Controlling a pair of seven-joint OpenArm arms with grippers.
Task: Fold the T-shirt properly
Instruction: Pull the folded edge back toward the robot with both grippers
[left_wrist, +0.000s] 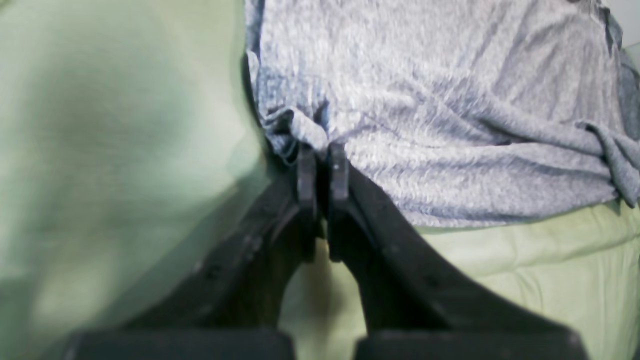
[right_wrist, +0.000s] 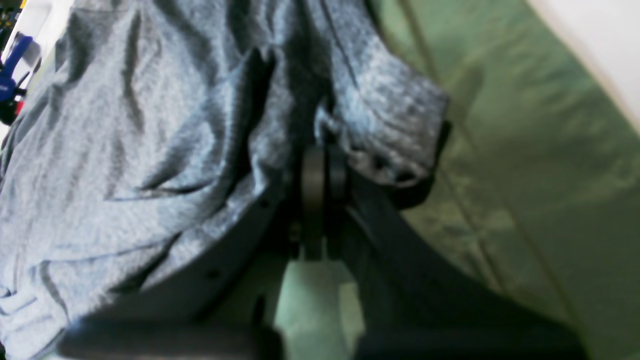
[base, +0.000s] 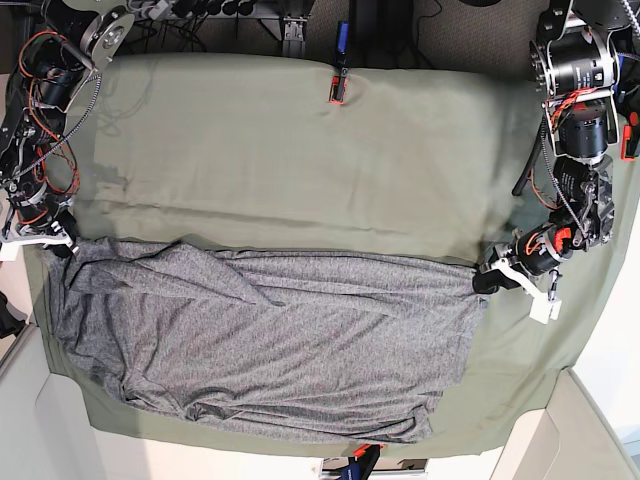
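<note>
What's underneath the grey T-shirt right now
The olive-green table cloth lies under the T-shirt, showing around all its edges. Whatever sits beneath the shirt's middle is covered, as is the table under the cloth.

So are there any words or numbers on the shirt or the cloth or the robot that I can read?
No readable text anywhere.
T-shirt: plain mottled grey, no print or label showing.
Green table cloth: plain, no writing.
Left gripper and right gripper: black with white parts and orange-red wires, no readable markings, both pinching the shirt.
Red clip at the cloth's far edge: too small to tell.
</note>
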